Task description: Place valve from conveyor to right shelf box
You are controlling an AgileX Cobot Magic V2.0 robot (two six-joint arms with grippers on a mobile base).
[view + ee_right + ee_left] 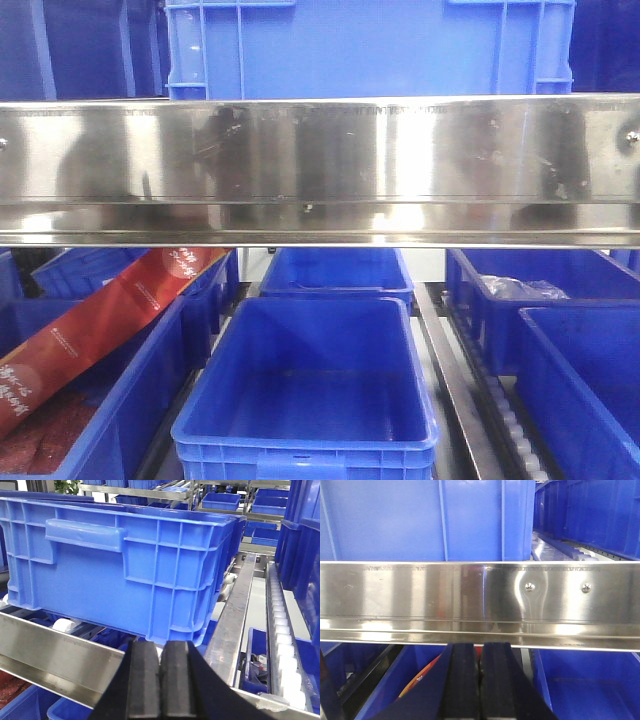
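The valve does not show in any of my three views, so I cannot say where the valve lies or how it looks. What I face is the shelf: a polished steel rail (320,165) runs straight across the front view, with a blue crate (370,48) standing on the level above it. Below the rail an open blue box (305,385) sits in the middle, bare inside; a second box (338,272) stands just behind it. To the right another blue box (545,290) holds a crumpled clear plastic bag (522,288). On the left a red banner (95,335) with white writing, too small to read, slants across a box there. My left gripper (480,685) has its black pads pressed together with nothing between them, just beneath the rail, where two screw heads (530,586) show. My right gripper (161,682) is likewise closed and holds nothing, pointed at a large ribbed blue crate (125,565) with a moulded handle, resting on white rollers (282,650) beside a steel divider (235,615).
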